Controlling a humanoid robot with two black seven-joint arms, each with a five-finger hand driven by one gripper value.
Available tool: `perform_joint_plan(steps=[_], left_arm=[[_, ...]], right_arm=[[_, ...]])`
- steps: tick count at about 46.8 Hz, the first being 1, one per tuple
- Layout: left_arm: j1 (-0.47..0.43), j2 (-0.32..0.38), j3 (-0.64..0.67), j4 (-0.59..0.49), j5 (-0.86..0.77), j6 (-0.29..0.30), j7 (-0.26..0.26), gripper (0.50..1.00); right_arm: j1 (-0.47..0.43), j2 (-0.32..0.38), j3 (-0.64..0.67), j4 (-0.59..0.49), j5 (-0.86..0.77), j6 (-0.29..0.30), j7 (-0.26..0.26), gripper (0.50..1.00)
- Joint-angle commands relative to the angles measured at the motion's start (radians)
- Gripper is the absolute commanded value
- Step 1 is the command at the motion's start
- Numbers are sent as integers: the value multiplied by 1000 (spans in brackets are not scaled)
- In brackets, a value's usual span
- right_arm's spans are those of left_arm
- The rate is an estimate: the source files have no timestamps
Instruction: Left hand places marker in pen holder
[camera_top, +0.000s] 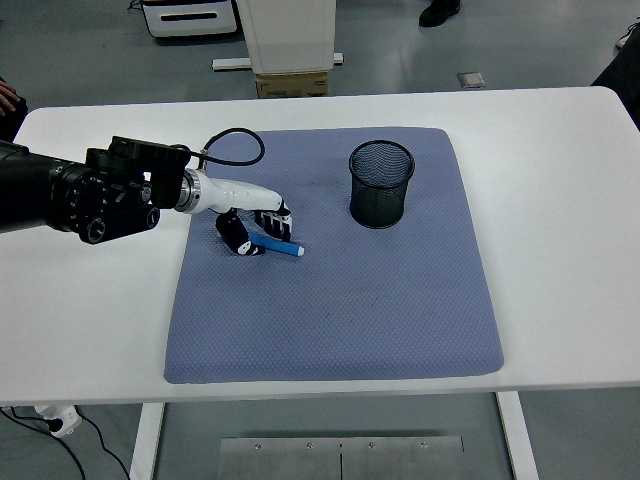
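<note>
— Which arm is in the picture?

— Only the left arm (70, 190). It comes in from the left edge and reaches toward the right, low over the table.

— How is it built up along its length?

— A thick black forearm with round joint housings, then a white wrist (225, 190), then the left hand (255, 228). A black cable (232, 142) loops up from the wrist.

— And the hand's pose?

— Palm turned down, dark fingers (275, 226) curled downward, thumb (232, 234) set opposite them on the near side. Whether they are truly clamped is too small to judge.

— The right arm?

— Not visible.
</note>
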Motion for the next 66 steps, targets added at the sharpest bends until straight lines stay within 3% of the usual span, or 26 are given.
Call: perform_joint_plan(steps=[1,15,37,51,66], left_arm=[[0,-1,0,0,0,0,0,604],[5,-1,0,-2,1,0,-2,537],[-1,1,-2,-2,0,-1,-3,534],[-7,4,-5,-2,0,-3,-3,505],[-9,9,-5,-2,0,-3,-3,517]], right_arm=[[0,0,0,0,0,0,0,1000],[0,0,0,0,0,0,0,1000],[0,0,0,0,0,0,0,1000],[0,0,0,0,0,0,0,1000],[0,0,0,0,0,0,0,1000]])
